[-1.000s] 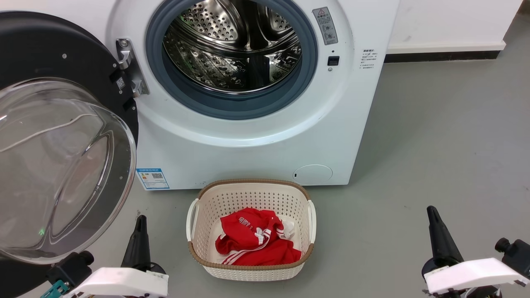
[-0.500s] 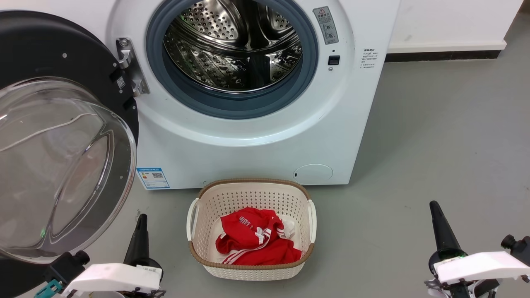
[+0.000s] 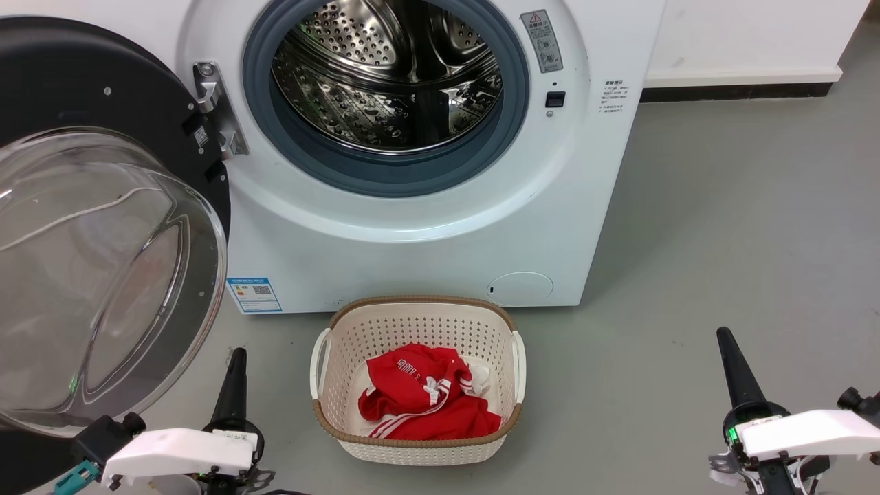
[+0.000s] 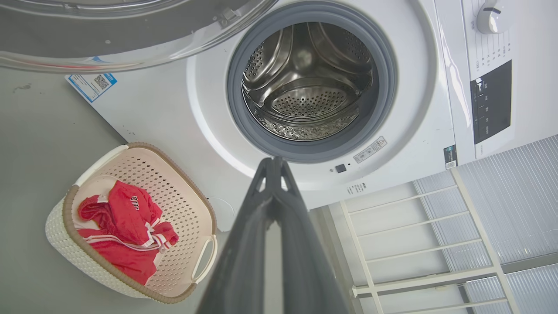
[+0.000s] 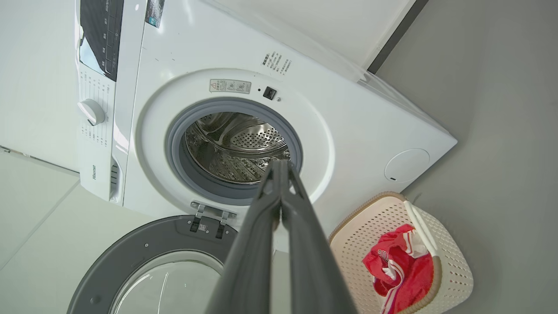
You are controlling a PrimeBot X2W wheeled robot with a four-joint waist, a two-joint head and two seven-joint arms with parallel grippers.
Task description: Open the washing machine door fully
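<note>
Glossy black plastic rings the washing machine door (image 3: 96,240), which in the head view hangs swung wide on its steel hinge (image 3: 214,113) to the robot's left of the drum opening, its bulging clear glass bowl facing outward; the job looks all but done. That likely explains why the left gripper (image 3: 237,357) and right gripper (image 3: 725,338) sit low, well apart from it. In the left wrist view the fingers (image 4: 248,235) are pressed tip to tip, grasping nothing, aimed at the perforated steel drum (image 4: 307,87). The right wrist view shows the same clenched, empty pinch, with a perforated cream basket (image 5: 357,261) near the machine.
</note>
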